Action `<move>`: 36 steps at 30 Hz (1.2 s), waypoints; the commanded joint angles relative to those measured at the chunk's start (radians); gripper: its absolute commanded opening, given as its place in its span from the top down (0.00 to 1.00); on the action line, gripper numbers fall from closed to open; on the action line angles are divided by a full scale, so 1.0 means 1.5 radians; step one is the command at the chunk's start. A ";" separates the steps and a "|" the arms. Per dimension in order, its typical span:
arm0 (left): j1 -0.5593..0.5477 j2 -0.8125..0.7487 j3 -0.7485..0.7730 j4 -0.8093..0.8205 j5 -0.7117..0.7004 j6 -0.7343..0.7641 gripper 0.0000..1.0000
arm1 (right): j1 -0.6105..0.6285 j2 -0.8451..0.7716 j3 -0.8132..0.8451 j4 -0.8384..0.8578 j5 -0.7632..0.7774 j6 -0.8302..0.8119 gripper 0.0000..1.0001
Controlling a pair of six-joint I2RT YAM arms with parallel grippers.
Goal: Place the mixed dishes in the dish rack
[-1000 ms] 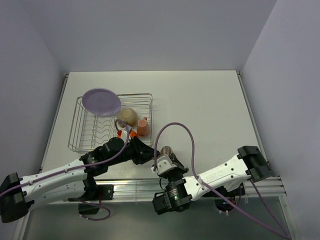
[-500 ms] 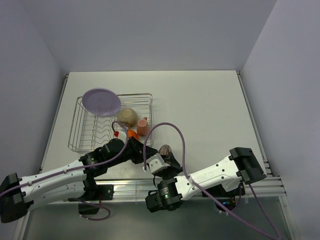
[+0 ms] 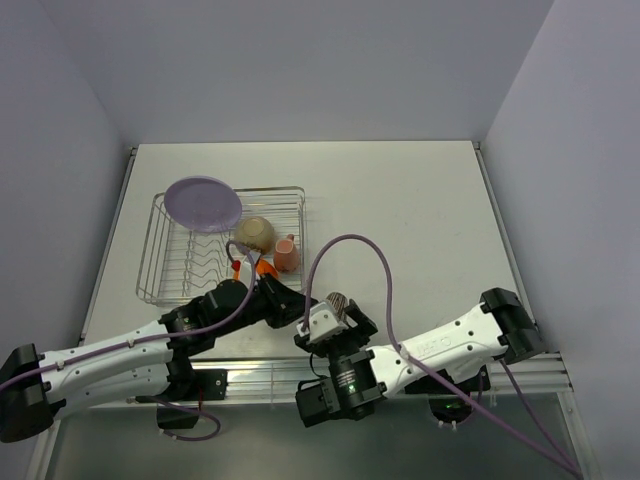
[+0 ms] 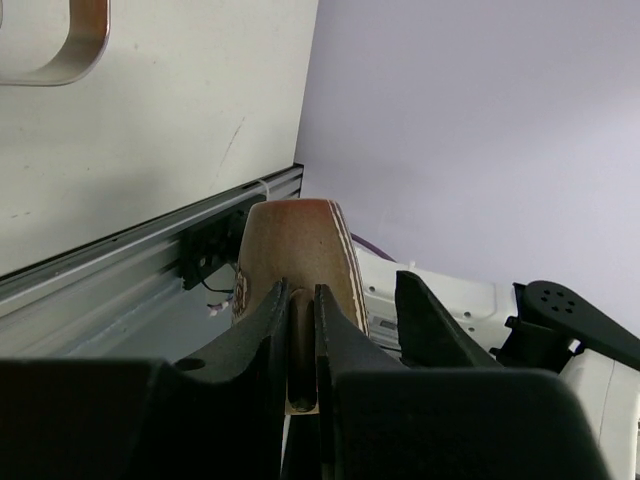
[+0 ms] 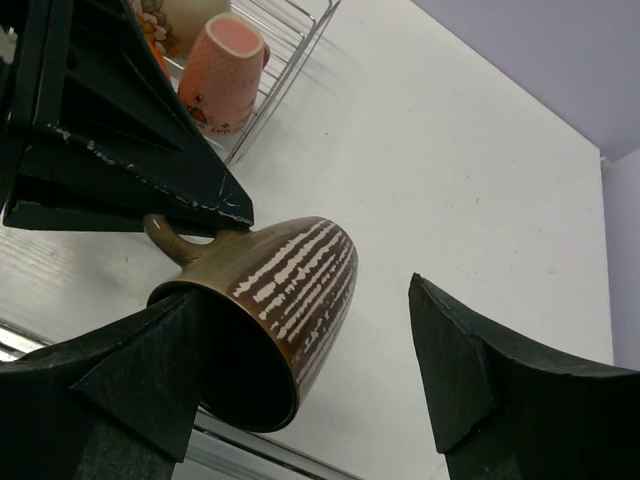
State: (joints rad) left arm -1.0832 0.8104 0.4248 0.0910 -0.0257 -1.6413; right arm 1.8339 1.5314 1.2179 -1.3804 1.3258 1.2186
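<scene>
1. From above: the dish rack sits on the counter. A lilac plate leans at the rack's far left corner. A beige bowl and a pink cup are along the rack's right side.
2. Same view: the brown striped cup is outside the rack, just off its near right corner. My left claw reaches it from the rack's side, and my right claw comes up from the near edge.
3. Left wrist: my left claw is pressed nearly together, pinching the thin handle of the brown striped cup. The cup's body stands out beyond the fingertips. Behind it run the counter's metal edge rail and my right arm's white casing.
4. Right wrist: my right claw is spread wide. One finger is at the cup's rim and the other stands well apart from it.
5. Same view: the brown striped cup is tilted on its side with its dark mouth towards this camera. Its handle points to the rack and is caught in my left claw's black tips. The cup does not touch the counter.
6. Same view: the pink cup stands upside down inside the rack's corner, beyond the brown cup.
</scene>
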 commanded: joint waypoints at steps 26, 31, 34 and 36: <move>0.028 0.005 0.078 -0.029 -0.053 0.085 1.00 | 0.094 -0.125 0.027 -0.044 -0.104 0.106 0.15; 0.034 -0.025 0.066 -0.023 -0.041 0.124 1.00 | 0.093 -0.173 0.057 -0.044 -0.140 0.166 0.15; 0.034 -0.045 0.062 -0.024 -0.036 0.174 1.00 | 0.081 -0.255 0.054 -0.042 -0.161 0.224 0.15; 0.034 -0.071 0.056 -0.020 -0.035 0.201 1.00 | 0.063 -0.341 0.031 -0.017 -0.169 0.216 0.15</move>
State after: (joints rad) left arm -1.0367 0.7654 0.4885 -0.0154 -0.0921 -1.4303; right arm 1.9541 1.1931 1.2549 -1.3449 1.0805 1.4513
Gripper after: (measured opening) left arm 0.173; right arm 0.849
